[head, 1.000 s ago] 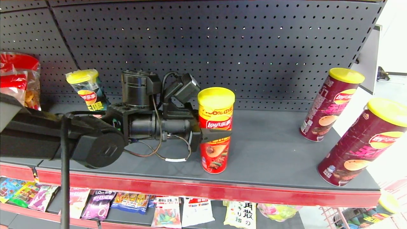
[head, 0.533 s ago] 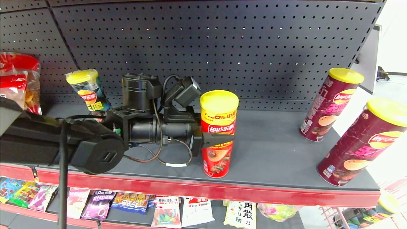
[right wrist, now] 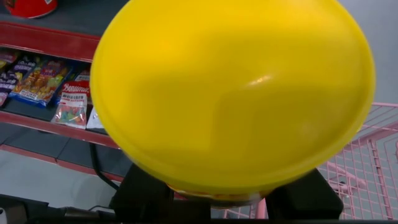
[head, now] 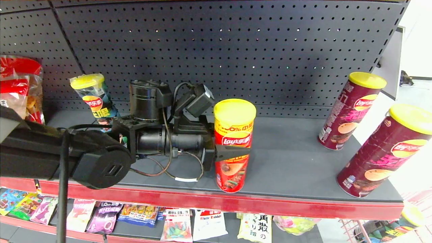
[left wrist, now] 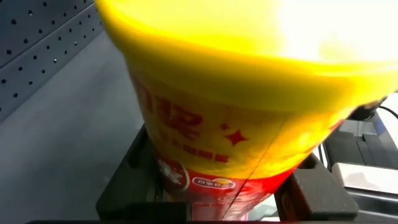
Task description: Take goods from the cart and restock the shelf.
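A red chip can with a yellow lid (head: 234,135) stands upright at the front of the dark shelf (head: 287,162), its base close to the red front lip. My left gripper (head: 233,152) is shut on its middle, reaching in from the left. In the left wrist view the red chip can (left wrist: 205,143) looms between the dark fingers (left wrist: 314,193). My right gripper (right wrist: 217,202) is shut on another can, whose yellow lid (right wrist: 233,93) hides its body. It hangs below the shelf's level.
Two maroon cans (head: 351,111) (head: 384,152) stand at the shelf's right end. A dark can (head: 92,96) and a snack bag (head: 20,84) are at the back left. Candy packets (head: 175,224) line the lower shelf. A pink cart (right wrist: 367,168) is beside it.
My left gripper has carried the red can a little to the right and lower, toward the shelf's front lip. The other cans have not moved.
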You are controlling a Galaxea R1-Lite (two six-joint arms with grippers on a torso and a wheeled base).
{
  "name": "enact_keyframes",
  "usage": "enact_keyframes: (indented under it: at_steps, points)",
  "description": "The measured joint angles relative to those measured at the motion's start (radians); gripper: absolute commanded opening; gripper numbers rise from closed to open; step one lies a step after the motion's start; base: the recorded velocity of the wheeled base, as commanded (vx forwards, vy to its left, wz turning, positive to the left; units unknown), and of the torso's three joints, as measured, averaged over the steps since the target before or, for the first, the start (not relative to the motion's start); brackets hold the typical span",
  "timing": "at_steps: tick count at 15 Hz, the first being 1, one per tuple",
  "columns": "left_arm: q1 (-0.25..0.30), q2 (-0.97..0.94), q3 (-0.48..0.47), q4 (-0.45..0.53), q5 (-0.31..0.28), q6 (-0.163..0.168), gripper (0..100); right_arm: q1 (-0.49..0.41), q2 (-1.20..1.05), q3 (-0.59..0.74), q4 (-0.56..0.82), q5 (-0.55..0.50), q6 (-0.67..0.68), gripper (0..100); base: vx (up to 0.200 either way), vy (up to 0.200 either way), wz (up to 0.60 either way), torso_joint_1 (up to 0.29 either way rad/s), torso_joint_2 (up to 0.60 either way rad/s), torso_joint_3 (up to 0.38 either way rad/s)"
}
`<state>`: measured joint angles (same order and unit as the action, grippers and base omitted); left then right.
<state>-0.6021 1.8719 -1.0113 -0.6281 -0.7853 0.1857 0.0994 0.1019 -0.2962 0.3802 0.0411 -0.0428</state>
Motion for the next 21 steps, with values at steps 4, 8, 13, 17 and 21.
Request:
enact_keyframes:
  at_steps: [4,8,13,17,21]
  points:
    - [-0.001,-0.003,0.017,-0.001,0.0,0.009,100,0.0,0.001,0.0,0.0,0.001,0.0,0,0.0,0.0,0.0,0.0,0.0,0.0]
    - [0.0,-0.002,0.02,0.007,0.01,0.03,100,0.0,0.001,0.001,0.0,0.001,0.0,0,0.0,0.0,0.0,0.0,0.0,0.0]
    - [0.014,-0.043,0.085,0.004,0.099,0.031,100,0.006,0.016,-0.009,-0.003,0.033,0.0,0,0.0,0.0,0.0,0.0,0.0,0.0]
    - [0.063,-0.178,0.247,0.004,0.14,0.03,100,0.063,0.106,-0.051,-0.025,0.053,-0.002,0,0.0,0.0,0.0,0.0,0.0,0.0]
    - [0.088,-0.372,0.477,0.012,0.17,0.028,100,0.151,0.316,-0.112,-0.193,0.057,-0.004,0,0.0,0.0,0.0,0.0,0.0,0.0]
